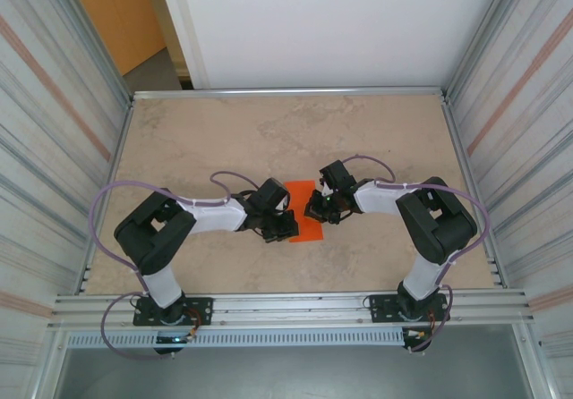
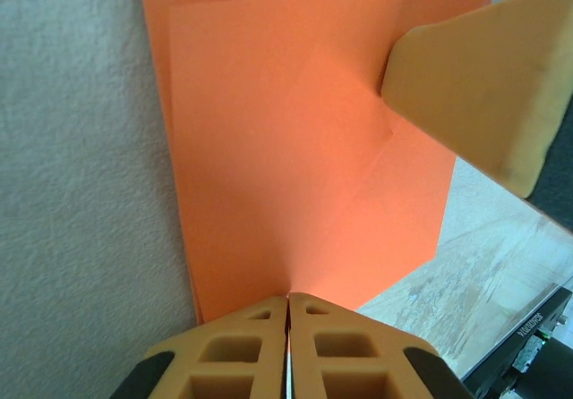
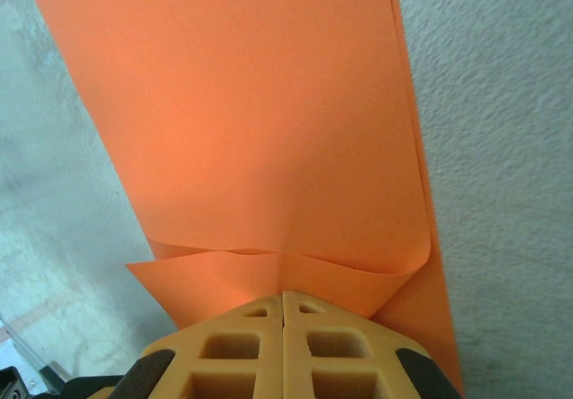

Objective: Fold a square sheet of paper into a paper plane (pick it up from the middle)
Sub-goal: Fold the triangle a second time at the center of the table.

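The square sheet of paper (image 1: 303, 200) is bright orange and lies partly folded on the table's middle, between my two grippers. My left gripper (image 1: 288, 229) is at its near left corner. In the left wrist view its jaws (image 2: 288, 296) are shut, and the creased paper (image 2: 295, 148) runs out from their tips. My right gripper (image 1: 313, 209) meets the sheet's right edge, and one of its fingers (image 2: 483, 86) rests at a crease. In the right wrist view its jaws (image 3: 284, 293) are shut on a lower layer of the paper (image 3: 260, 131), with an upper layer curling over it.
The marbled tan table (image 1: 206, 140) is boxed in by pale striped walls (image 1: 54, 131) left and right and a white panel (image 1: 322, 23) at the back. A metal rail (image 1: 286, 308) carrying both arm bases runs along the near edge.
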`<state>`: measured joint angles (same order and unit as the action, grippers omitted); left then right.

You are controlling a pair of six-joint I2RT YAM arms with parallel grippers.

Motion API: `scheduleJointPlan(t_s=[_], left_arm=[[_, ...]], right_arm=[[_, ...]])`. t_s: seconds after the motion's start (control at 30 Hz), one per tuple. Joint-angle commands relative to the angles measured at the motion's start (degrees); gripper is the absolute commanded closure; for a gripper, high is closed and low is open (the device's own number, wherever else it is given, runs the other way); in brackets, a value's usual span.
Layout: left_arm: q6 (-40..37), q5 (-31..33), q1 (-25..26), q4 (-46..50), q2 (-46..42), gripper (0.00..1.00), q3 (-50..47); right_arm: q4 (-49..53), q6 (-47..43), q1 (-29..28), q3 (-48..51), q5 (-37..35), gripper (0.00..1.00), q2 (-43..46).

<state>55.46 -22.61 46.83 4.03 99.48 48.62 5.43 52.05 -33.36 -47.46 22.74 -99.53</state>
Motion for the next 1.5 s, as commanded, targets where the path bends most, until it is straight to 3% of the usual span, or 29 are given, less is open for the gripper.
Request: scheduleJointPlan(t_s=[0.0, 0.23, 1.2, 1.47], left_arm=[[-1.3, 0.8, -0.7, 2.1, -2.4, 0.89, -0.3], [-1.8, 1.6, -0.7, 0.7, -4.6, 0.89, -0.9], [-1.1, 3.4, -1.7, 4.1, 0.7, 0.91, -0.7], [-1.2, 2.7, -1.8, 6.1, 2.2, 0.94, -0.5]], right_arm=[[8.1, 0.5, -0.2, 2.9, -5.6, 0.93, -4.6], [8.1, 0.5, -0.2, 2.5, -5.4, 0.93, -4.7], [8.8, 0.5, 0.0, 2.7, -5.9, 0.93, -4.2], [9.4, -5.6, 0.3, -3.0, -1.9, 0.85, 5.0]])
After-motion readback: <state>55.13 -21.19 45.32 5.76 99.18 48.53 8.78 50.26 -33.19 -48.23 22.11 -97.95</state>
